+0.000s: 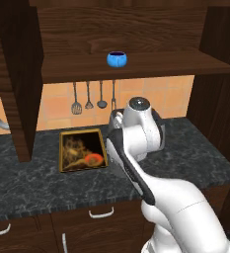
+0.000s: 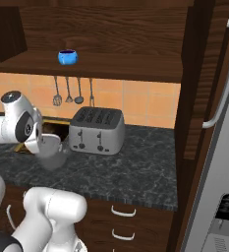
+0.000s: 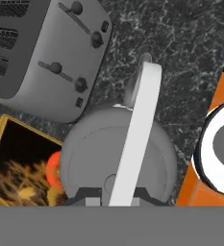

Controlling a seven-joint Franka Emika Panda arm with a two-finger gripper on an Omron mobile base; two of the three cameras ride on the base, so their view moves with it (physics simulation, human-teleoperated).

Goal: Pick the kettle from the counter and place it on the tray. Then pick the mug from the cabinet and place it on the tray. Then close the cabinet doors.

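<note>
Gripping the thin arched handle of the kettle [image 3: 118, 158], the gripper [image 3: 118, 199] has its 2 dark fingertips pressed in on the white band of that handle, 1 on each side, at the bottom of the hand view. That view looks down on the squat grey body, which overlaps the gold-rimmed corner of the tray [image 3: 17, 168] and hides part of the orange-red patch in its dark picture. A silver toaster [image 3: 41, 53] with knobs and levers on its side lies near the kettle on the dark marbled counter [image 3: 190, 43].

From the right base view the kettle [image 2: 52, 150] hangs under the white hand, partly in front of the tray, with the 4-slot toaster [image 2: 96, 130] just beside it on the counter [image 2: 135, 172]. Whether the kettle rests on anything or hangs free I cannot tell.

From the left base view the tray [image 1: 82, 149] lies flat on the counter [image 1: 27, 183] near the tiled wall, and the arm's bulk covers the kettle. Above, the blue mug [image 1: 116, 59] sits upright on the plank shelf of the open cabinet [image 1: 136, 66], well apart from the tray. A dark wood cabinet door [image 1: 15, 79] stands swung open at the left. 4 utensils [image 1: 89, 98] hang on the orange tiles under the shelf. Curved silver pulls mark the drawers [image 1: 101, 213] below
</note>
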